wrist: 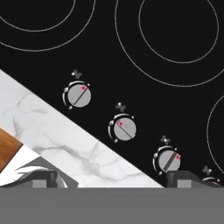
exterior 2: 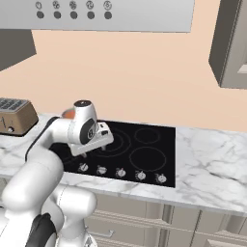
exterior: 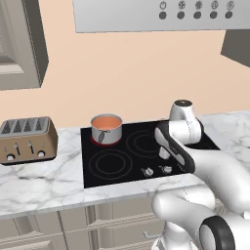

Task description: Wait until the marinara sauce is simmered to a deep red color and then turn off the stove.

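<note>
1. Plainly spread wide: gripper [wrist: 111, 178] with its two dark tips far apart at the bottom of the hand view, clamped on nothing, hovering above the front edge of the stove [wrist: 131, 52].
2. Directly under the hand, a row of silver knobs [wrist: 122, 128] on the black glass, each with a small red mark; one more knob partly hidden behind the right fingertip [wrist: 186, 178].
3. Beside the knobs, a white marble counter [wrist: 65, 144] running along the cooktop's edge, with a strip of brown wood past it at the left of the hand view.
4. Further back on the glass, thin grey burner rings, bare under the hand.
5. At the rear left burner in the left base view, a shiny steel saucepan [exterior: 108, 134] on a red glowing ring, holding the marinara sauce [exterior: 105, 122], a pale orange pool, well apart from the gripper.
6. Blocking much of the right half of the cooktop in the left base view: the robot's own white forearm; in the right base view the same arm hides most of the saucepan.
7. Left of the stove, a brown four-slot toaster [exterior: 27, 139] on the counter.
8. Overhead, a grey hood [exterior: 161, 14] with round buttons, flanked by wall cabinets [exterior 2: 230, 43].
</note>
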Motion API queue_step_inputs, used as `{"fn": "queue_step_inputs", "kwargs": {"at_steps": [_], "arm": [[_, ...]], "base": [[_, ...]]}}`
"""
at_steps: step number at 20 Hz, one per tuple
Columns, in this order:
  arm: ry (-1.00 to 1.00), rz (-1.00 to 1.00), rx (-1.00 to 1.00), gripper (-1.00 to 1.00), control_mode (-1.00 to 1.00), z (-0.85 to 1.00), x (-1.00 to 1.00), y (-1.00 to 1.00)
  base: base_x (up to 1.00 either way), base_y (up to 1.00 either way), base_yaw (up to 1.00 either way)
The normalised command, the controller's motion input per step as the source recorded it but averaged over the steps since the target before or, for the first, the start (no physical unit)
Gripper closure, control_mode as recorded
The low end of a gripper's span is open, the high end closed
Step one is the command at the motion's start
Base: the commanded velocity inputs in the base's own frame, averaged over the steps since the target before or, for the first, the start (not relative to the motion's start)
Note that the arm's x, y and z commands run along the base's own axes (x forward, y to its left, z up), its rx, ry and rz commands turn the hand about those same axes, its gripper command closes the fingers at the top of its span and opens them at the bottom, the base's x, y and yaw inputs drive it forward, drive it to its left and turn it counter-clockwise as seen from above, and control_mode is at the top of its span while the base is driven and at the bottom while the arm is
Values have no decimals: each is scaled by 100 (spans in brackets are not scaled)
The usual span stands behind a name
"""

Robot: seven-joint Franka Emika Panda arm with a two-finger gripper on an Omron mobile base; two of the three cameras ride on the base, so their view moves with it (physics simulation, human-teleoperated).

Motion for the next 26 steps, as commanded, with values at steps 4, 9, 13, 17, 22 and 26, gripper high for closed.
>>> {"fn": "queue_step_inputs", "kwargs": {"at_steps": [4, 9, 13, 17, 22, 26], "arm": [[0, 0, 0, -100, -100, -42, 11, 0], [0, 0, 0, -100, -100, -31, 7, 0], [0, 0, 0, -100, -100, -31, 9, 0], [0, 0, 0, -100, -100, -31, 10, -3], [0, 0, 0, -100, -100, -27, 13, -7], [0, 0, 0, -100, -100, -25, 9, -9]], "base": [[0, 0, 0], [0, 0, 0], [0, 0, 0], [0, 0, 0], [0, 0, 0], [0, 0, 0]]}}
